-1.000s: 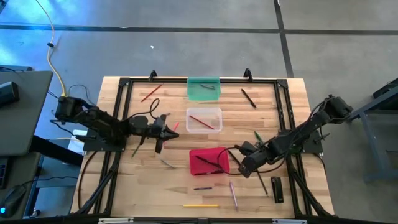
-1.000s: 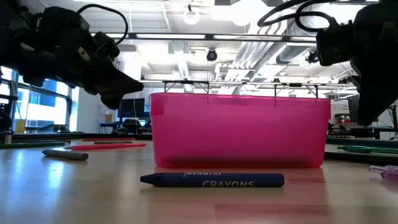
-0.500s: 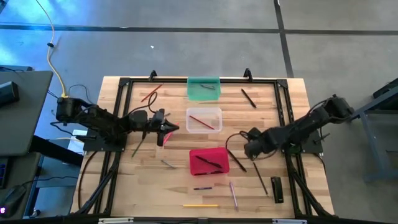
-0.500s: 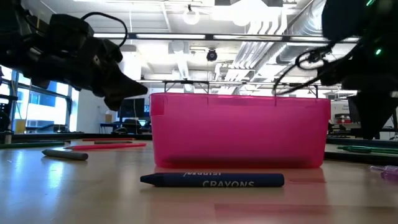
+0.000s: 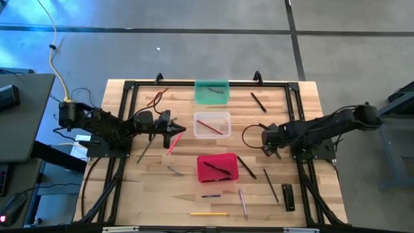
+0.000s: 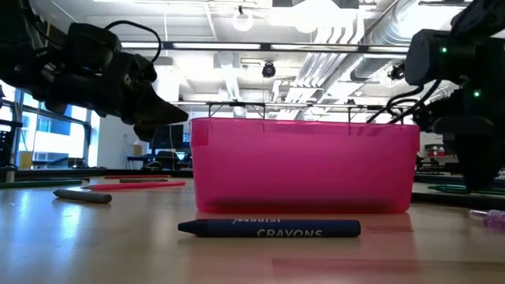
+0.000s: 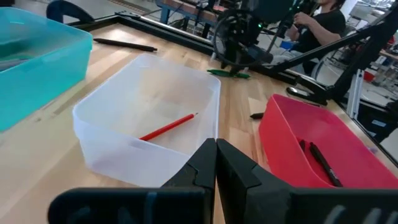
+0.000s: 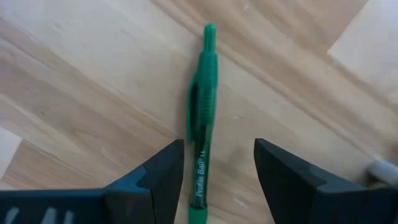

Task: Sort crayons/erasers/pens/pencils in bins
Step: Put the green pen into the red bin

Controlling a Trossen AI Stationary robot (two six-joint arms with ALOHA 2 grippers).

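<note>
My right gripper (image 8: 217,146) stands open over a green pen (image 8: 202,124) that lies flat on the table to the right of the clear bin (image 5: 212,124). One finger stands on each side of the pen without touching it. My left gripper (image 7: 216,146) is shut on nothing and hovers left of the clear bin, above a pink pencil (image 5: 170,144) that lies on the table. The clear bin holds one red pencil (image 7: 168,127). The red bin (image 5: 217,167) holds black pens (image 7: 320,162). The teal bin (image 5: 211,92) stands at the far edge.
Loose on the table are a blue crayon (image 6: 268,229), a grey crayon (image 5: 173,170), a yellow pencil (image 5: 208,213), a pink pencil (image 5: 242,202), dark pens (image 5: 246,166) right of the red bin, one black pen (image 5: 259,101) at the far right and a red pencil (image 5: 157,97) at the far left. A person sits beyond the table.
My right gripper has left the red bin's right side and gone toward the table's far edge, ending over the green pen. My left gripper has edged a little toward the clear bin, still shut.
</note>
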